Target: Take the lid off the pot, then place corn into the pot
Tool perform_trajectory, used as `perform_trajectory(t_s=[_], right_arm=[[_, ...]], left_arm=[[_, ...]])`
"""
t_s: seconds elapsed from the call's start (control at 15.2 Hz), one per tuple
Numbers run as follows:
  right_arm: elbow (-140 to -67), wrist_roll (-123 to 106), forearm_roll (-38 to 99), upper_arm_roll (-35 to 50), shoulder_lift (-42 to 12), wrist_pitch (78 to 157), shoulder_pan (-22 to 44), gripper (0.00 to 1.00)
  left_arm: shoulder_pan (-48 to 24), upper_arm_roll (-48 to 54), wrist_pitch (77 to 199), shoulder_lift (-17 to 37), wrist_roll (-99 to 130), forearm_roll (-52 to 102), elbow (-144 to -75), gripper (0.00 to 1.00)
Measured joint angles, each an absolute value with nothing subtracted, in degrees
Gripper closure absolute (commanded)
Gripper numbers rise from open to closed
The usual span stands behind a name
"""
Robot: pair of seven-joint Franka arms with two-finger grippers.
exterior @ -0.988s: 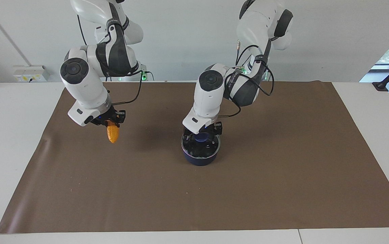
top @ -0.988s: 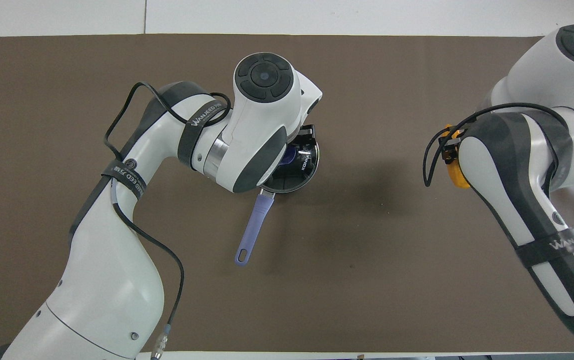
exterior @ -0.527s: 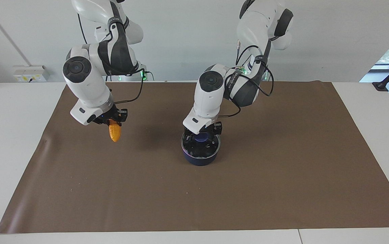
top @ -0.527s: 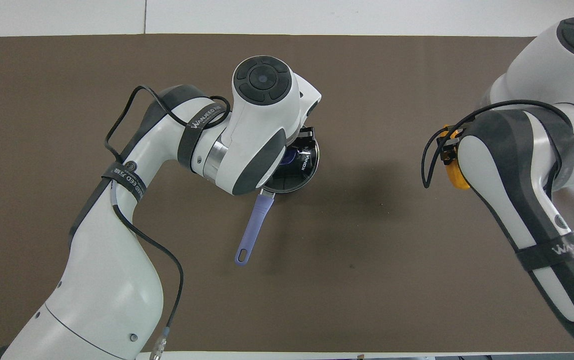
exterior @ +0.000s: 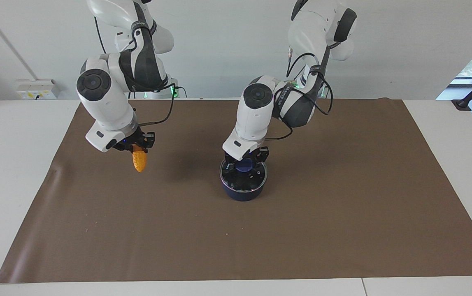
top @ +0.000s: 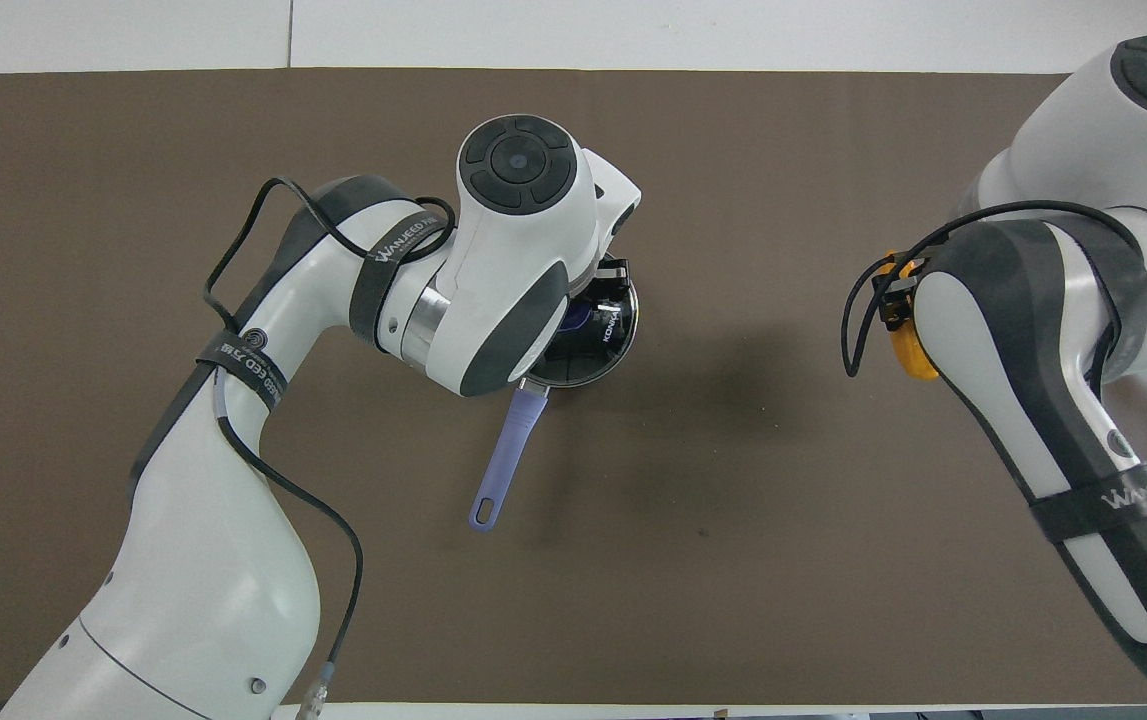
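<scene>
Left arm reaches from its base toward table middle, elbow bent, wrist turned steeply down. Left gripper (exterior: 247,161) points down, fingers closing on knob (exterior: 244,165). Right arm bent over its own end of table, wrist angled down. Right gripper (exterior: 138,147) raised in air, fingers clamped on corn (exterior: 139,160).

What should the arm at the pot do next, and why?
Probably finish closing, then lift straight up. The left gripper sits at the blue knob of the lid, which looks only just clear of the pot, if at all. The right gripper holds the corn over the mat, waiting.
</scene>
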State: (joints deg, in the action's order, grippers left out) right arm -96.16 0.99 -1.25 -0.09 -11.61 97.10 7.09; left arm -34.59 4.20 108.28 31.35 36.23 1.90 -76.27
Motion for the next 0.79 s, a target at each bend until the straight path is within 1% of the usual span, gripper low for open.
perform_trajectory(t_s=[0.13, 0.2, 0.46, 0.79], right_arm=[[-96.16, 0.99, -1.25, -0.08, -11.61, 97.10, 7.09, 1.00], [-96.16, 0.99, -1.25, -0.08, -11.61, 97.10, 7.09, 1.00], [-96.16, 0.99, -1.25, -0.07, -11.61, 97.12, 7.09, 1.00], [-96.16, 0.99, -0.75, -0.03, -11.61, 97.25, 7.09, 1.00]], left_arm=[[-34.59, 4.20, 108.29, 31.33, 36.31, 1.92, -76.32, 0.87], [-34.59, 4.20, 108.29, 31.32, 36.34, 1.93, -76.32, 1.00], [-34.53, 4.06, 108.35, 30.91, 36.67, 3.06, -76.36, 1.00], [-34.18, 3.80, 106.96, 26.65, 37.03, 5.67, -76.35, 1.00]])
